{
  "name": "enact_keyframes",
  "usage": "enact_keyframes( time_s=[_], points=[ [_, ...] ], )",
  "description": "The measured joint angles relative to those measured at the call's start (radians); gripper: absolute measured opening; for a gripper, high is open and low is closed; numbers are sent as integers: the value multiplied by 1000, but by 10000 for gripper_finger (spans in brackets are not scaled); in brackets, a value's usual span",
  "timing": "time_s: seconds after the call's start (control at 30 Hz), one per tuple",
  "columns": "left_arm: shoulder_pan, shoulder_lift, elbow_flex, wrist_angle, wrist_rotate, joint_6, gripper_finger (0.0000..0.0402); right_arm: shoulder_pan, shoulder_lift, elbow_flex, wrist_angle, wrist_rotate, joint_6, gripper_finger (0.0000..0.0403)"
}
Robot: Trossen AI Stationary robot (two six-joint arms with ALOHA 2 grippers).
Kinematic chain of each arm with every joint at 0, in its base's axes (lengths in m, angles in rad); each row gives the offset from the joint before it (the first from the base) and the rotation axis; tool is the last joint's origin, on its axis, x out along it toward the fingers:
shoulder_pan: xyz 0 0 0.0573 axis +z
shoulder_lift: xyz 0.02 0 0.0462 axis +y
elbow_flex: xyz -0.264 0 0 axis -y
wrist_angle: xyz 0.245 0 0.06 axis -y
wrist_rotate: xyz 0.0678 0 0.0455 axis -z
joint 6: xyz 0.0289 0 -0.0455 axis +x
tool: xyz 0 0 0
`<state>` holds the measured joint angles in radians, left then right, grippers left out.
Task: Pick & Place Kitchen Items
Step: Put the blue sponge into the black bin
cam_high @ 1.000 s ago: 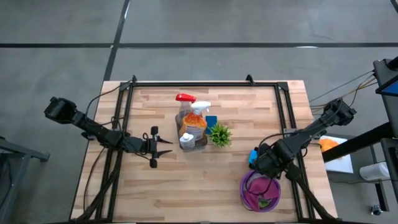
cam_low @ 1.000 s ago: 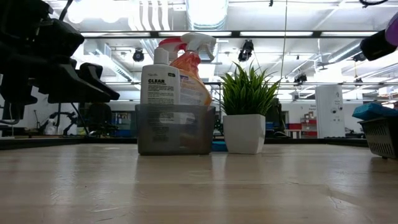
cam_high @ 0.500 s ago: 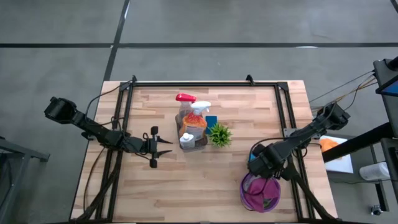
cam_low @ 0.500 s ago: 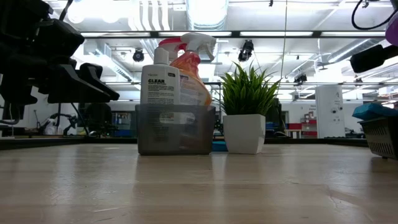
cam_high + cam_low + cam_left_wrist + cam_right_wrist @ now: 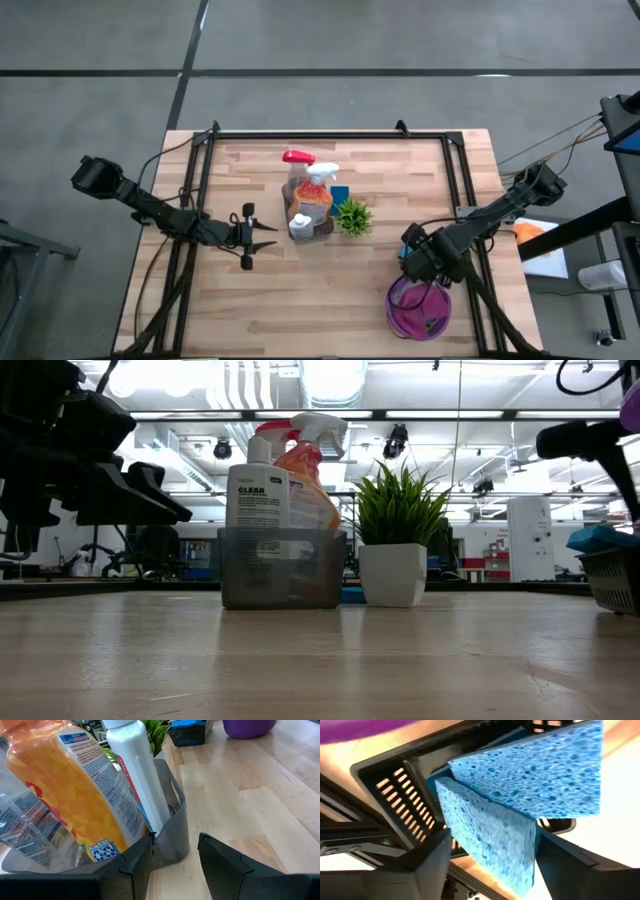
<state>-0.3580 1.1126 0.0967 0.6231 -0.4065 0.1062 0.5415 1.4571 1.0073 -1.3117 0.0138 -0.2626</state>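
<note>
We find the right gripper (image 5: 421,262) at the right side of the worktop (image 5: 250,300), just above the purple bowl (image 5: 420,310) and over a small dark slatted basket (image 5: 395,790). In the right wrist view its jaws stand spread, one finger either side of a blue sponge (image 5: 490,845) that leans into the basket against a second blue sponge (image 5: 545,775). The fingers sit close to the sponge's sides; we cannot tell whether they touch it, and we judge it no longer pinched. A magenta cloth (image 5: 412,308) lies in the purple bowl, with a scrap of green beside it.

The left gripper (image 5: 262,238) waits at mid-worktop, jaws part spread and empty, pointed at the grey caddy (image 5: 172,827). That caddy holds the orange spray bottle (image 5: 65,795), a white bottle (image 5: 132,770) and the clear spray bottle with red trigger (image 5: 297,165). The small plant (image 5: 352,216) stands just beside it — not a task item.

Step in hand, in our judgement: placing a sponge into the basket — the release stage. The next move calls for the right arm to lift straight clear without dragging the leaning sponge out, then to go for a remaining item; a blue one (image 5: 339,194) shows behind the caddy.
</note>
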Motion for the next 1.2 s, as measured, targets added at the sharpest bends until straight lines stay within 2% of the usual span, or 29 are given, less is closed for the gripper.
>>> enact_keyframes(
  time_s=[0.17, 0.5, 0.67, 0.83, 0.9, 1.0, 1.1, 1.2],
  points=[
    [0, 0, 0, -7, 0, -1, 162, 0, -8, 7, -8, 44, 4, 302],
    [0, 0, 0, -24, 0, -7, 162, 0, -9, 62, -66, 129, 96, 306],
    [0, 0, 1, -23, 0, -14, 163, 0, -17, 138, -77, 234, 151, 306],
    [0, -1, 12, 27, 23, -38, 163, 0, -38, 230, -38, 428, 218, 306],
    [0, -10, 15, 69, 70, -25, 163, -5, -67, 252, 48, 497, 252, 306],
    [0, -44, 15, 128, 150, -5, 163, -27, -136, 236, 296, 551, 275, 306],
    [0, -113, 14, 140, 173, -21, 163, -66, -227, 162, 609, 497, 237, 306],
    [0, -210, 11, 143, 172, -36, 163, -111, -320, 7, 994, 397, 139, 306]
  ],
)
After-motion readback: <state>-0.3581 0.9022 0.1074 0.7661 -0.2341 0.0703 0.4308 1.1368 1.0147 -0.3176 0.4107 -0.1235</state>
